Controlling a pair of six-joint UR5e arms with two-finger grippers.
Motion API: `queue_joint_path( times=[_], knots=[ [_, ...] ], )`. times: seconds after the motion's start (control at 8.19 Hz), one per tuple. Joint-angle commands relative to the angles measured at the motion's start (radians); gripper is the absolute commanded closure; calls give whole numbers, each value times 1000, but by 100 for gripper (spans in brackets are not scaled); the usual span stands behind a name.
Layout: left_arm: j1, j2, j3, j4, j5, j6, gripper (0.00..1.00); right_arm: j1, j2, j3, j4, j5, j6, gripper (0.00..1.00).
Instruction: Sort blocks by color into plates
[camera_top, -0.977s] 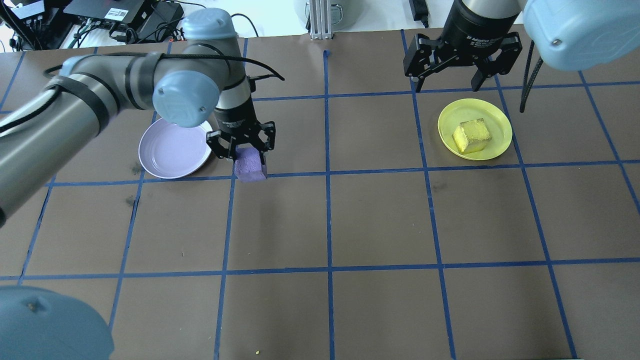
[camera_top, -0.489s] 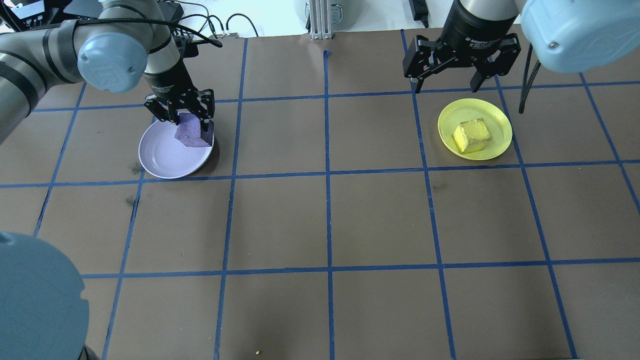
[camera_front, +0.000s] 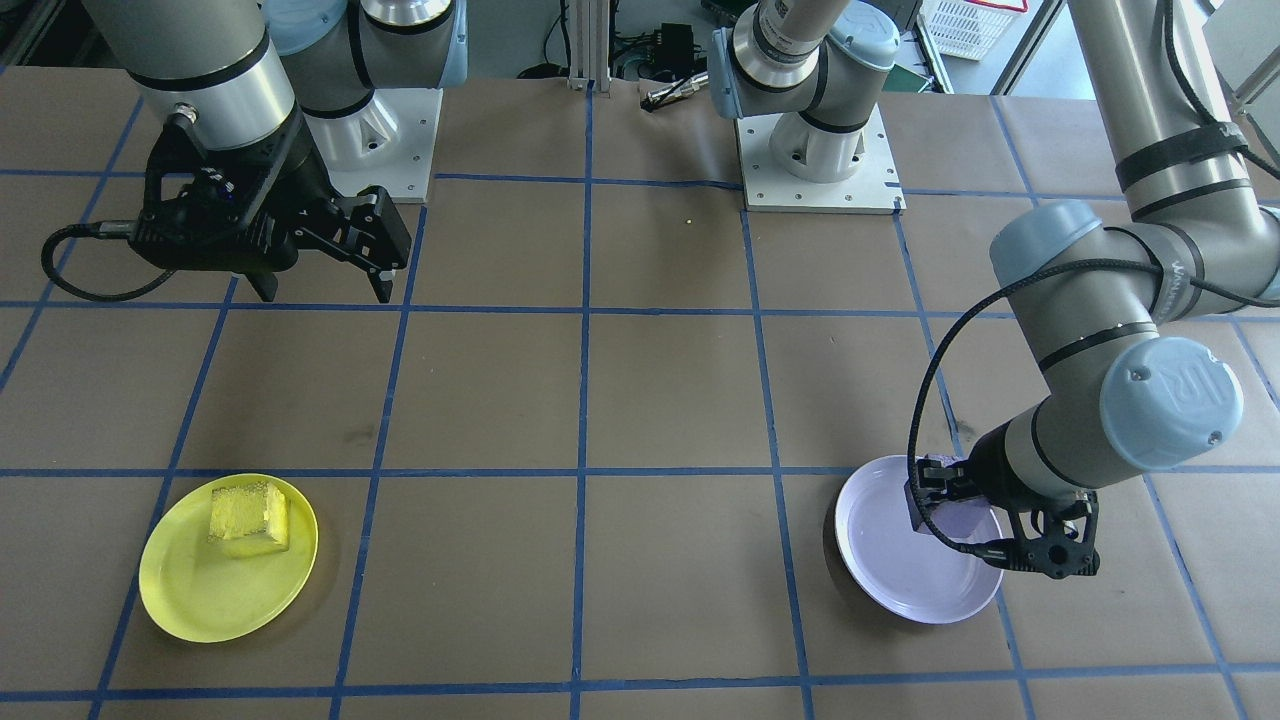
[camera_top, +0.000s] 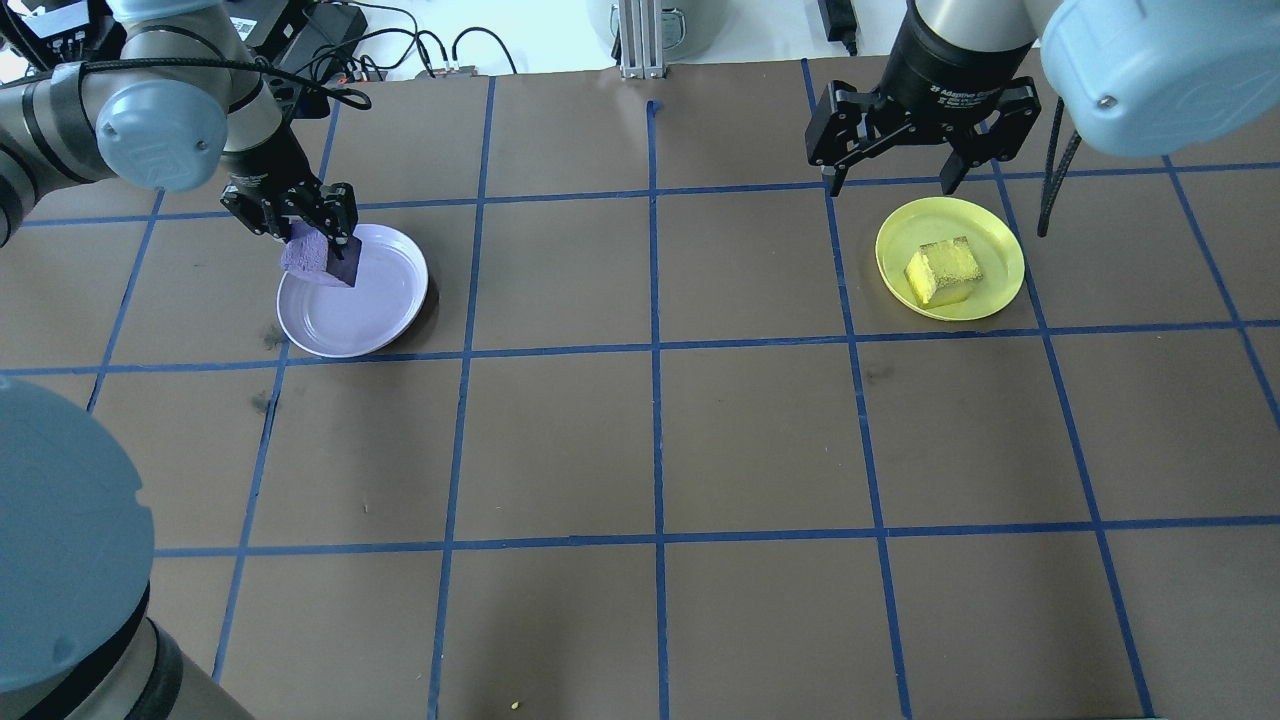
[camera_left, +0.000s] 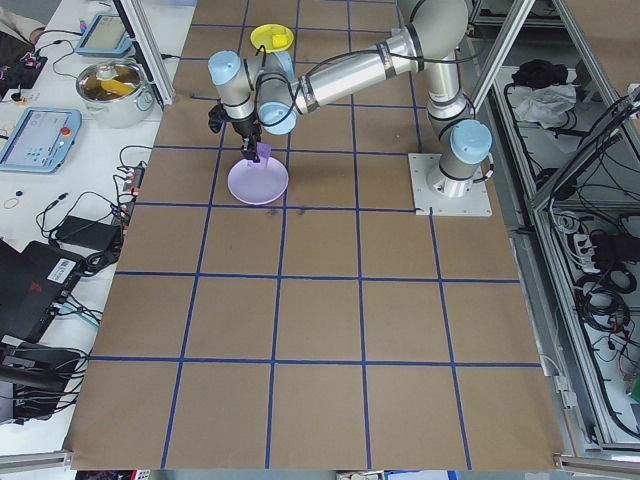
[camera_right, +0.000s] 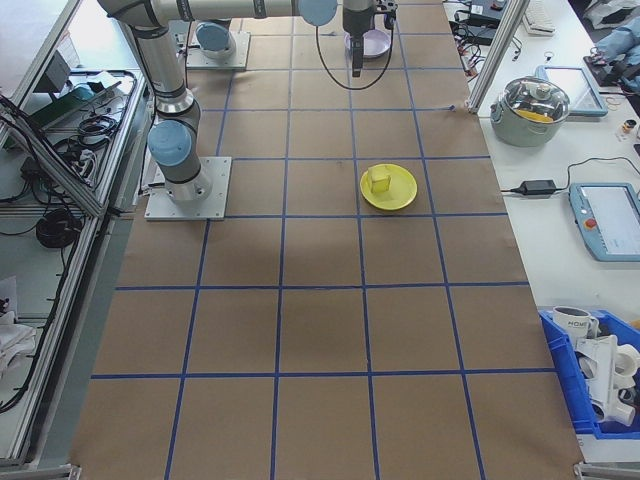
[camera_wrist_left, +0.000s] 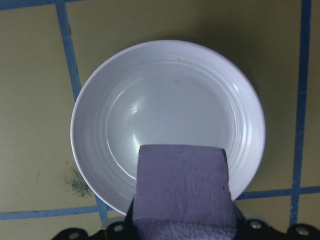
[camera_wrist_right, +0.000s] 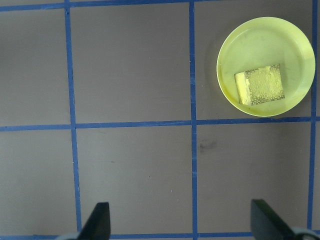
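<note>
My left gripper (camera_top: 310, 245) is shut on the light purple block (camera_top: 308, 254), holding it in the air over the far left rim of the lavender plate (camera_top: 375, 300). In the left wrist view the purple block (camera_wrist_left: 182, 187) fills the bottom, with the bare lavender plate (camera_wrist_left: 165, 107) below it. The same block (camera_front: 950, 515) and plate (camera_front: 890, 570) show in the front view. The yellow block (camera_top: 945, 270) lies in the yellow plate (camera_top: 990, 240). My right gripper (camera_top: 905, 165) hangs open above the table beyond that plate, its fingertips (camera_wrist_right: 100, 220) framing bare table.
The table is brown paper with a blue tape grid (camera_top: 655, 345). Cables and electronics (camera_top: 300, 40) lie past its far edge. A metal post (camera_top: 640, 40) stands at the back centre. Both arm bases (camera_front: 815, 150) sit on the robot's side.
My left gripper held the purple block in the air right of the lavender plate and carried it left, across the plate to its far left rim. The right arm stayed nearly still.
</note>
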Motion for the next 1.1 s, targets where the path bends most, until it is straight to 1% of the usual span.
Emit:
queue_joint_path(
  times=[0.0, 0.12, 0.49, 0.73, 0.85, 0.98],
  knots=[
    [11, -58, 0, 48, 10, 5, 37, -1, -3, 10, 1, -1, -1, 0],
    [11, -59, 2, 48, 9, -1, 0, 0, -3, 10, 1, -1, -1, 0],
    [1, -8, 2, 33, 21, -4, 0, -1, -3, 10, 1, -1, -1, 0],
    [-10, 93, -1, 21, 15, -21, 0, -1, -3, 10, 0, -1, -1, 0],
    [-33, 149, 0, -30, 6, -98, 0, -1, -3, 10, 1, -2, -1, 0],
    [-64, 202, -1, -44, 9, -154, 0, -1, -3, 10, 1, -2, -1, 0]
  ],
)
